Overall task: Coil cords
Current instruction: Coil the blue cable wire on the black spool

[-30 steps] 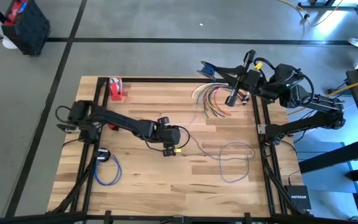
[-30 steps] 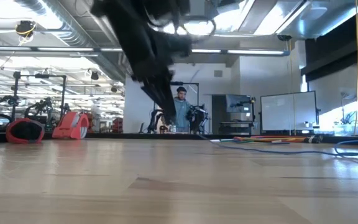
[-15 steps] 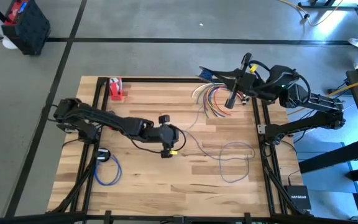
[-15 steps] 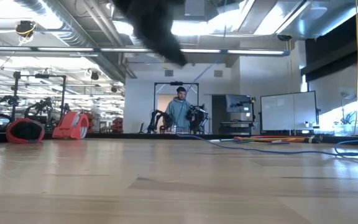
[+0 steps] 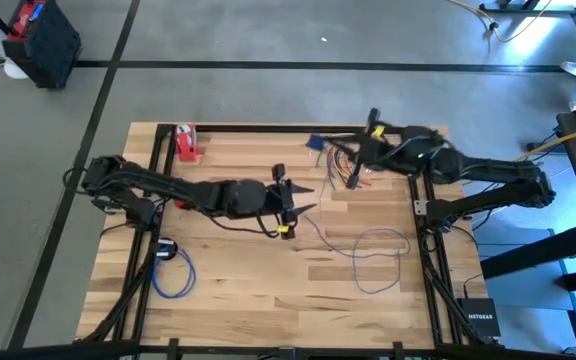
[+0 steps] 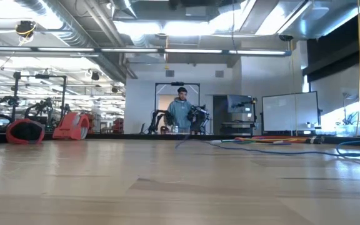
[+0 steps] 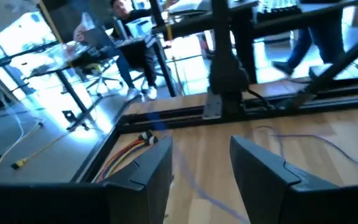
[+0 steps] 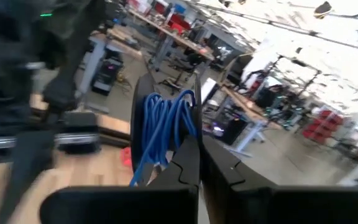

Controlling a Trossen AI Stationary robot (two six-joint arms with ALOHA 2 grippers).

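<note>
Right gripper (image 5: 353,163) is clenched on the blue coil (image 8: 160,127): the right wrist view shows a bundle of blue loops pinched between the shut fingers (image 8: 182,165). Over the last second you moved that arm slightly toward the middle, so the coil rides past the fan of loose cords (image 5: 340,170); they're blurred in the high view, so I can't count or colour them reliably.

Left gripper (image 5: 293,200) has stretched out toward centre too, fingers (image 7: 148,171) part open with nothing between them. Ahead of them lies the uncoiled blue cord (image 5: 380,258); a thin strand (image 5: 318,228) runs close past the tips.

One more blue cord (image 5: 173,272) with a black disc lies far behind the left gripper.

My read: coil with its tail still loose in transit, left lining up to meet it.
</note>
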